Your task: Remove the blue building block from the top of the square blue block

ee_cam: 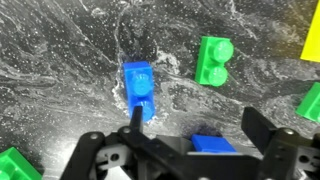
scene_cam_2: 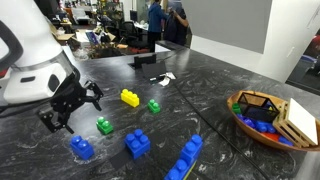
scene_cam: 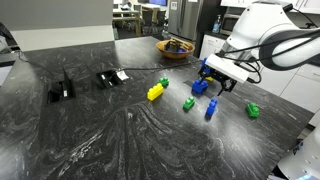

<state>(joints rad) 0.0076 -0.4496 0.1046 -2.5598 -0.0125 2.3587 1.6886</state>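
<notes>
**A:** Where is the narrow blue block (ee_cam: 138, 88) sitting?

**B:** It is lying on the dark table (ee_cam: 60, 60), near the square blue block (ee_cam: 210, 146) but apart from it, not stacked on it. In the wrist view it is showing above and to the left of the square blue block. Both exterior views are showing a strip of table between the two.

**A:** Which way is it pointing?

**B:** In the wrist view its long axis is running up and down the picture, straight away from the gripper (ee_cam: 190, 112). One short end is facing the gripper and the other is pointing away. In an exterior view the narrow blue block (scene_cam: 211, 108) is also reading as longer than it is wide.

**A:** What are the fingers doing?

**B:** They are standing spread wide and gripping nothing. In the wrist view one finger (ee_cam: 133, 118) is overlapping the near end of the narrow blue block. The other is showing to the right of the square blue block. The square blue block is peeking out between them, partly hidden by the gripper body.

**A:** Is the gripper touching anything?

**B:** I cannot tell from the wrist view. In both exterior views it is hovering above the table, close to the square blue block.

**A:** What else is lying around the square blue block?

**B:** A green block (ee_cam: 213, 60) is lying just beyond it, a yellow block (scene_cam: 155, 92) farther off, and a bowl (scene_cam: 175, 47) well apart.
</notes>
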